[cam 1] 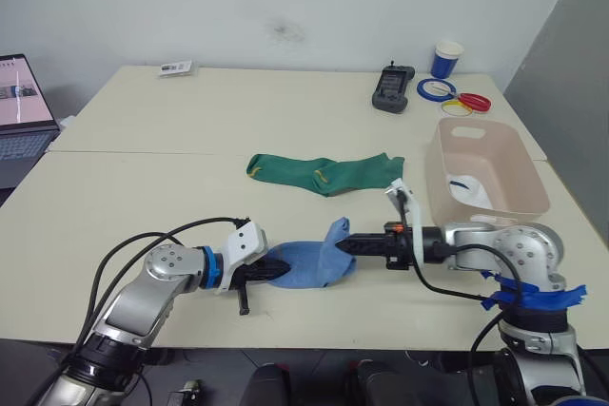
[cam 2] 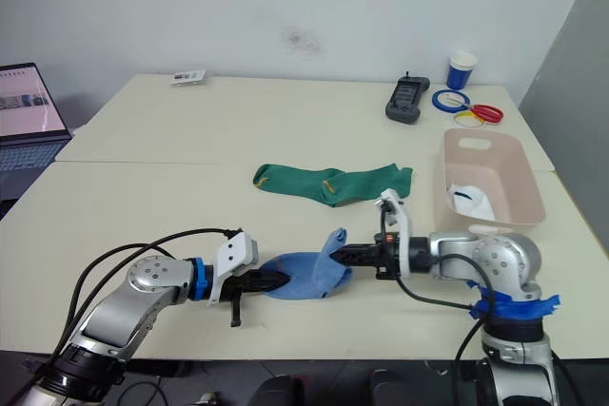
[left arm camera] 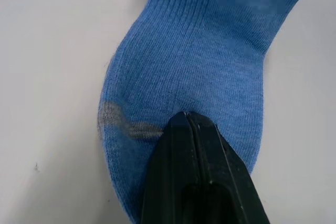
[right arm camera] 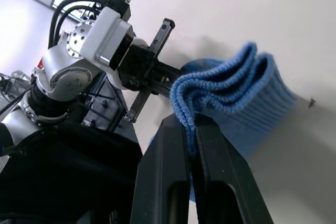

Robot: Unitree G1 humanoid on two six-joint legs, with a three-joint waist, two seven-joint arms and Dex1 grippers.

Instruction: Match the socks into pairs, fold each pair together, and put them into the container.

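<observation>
we see the left gripper [cam 1: 283, 271] and right gripper [cam 1: 341, 245] both clamped on the blue socks [cam 1: 314, 263], near the container [cam 1: 495, 164].

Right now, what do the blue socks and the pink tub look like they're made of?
Blue socks: soft ribbed knit fabric, likely cotton blend; rib lines and looped cuff edges show, matte. Container: looks like moulded plastic, smooth, slightly glossy walls with rounded corners and a slot handle.

Probably a lab or office: bare tables [cam 1: 143, 187], laptop [cam 1: 24, 106], tape rolls [cam 1: 455, 97].
</observation>
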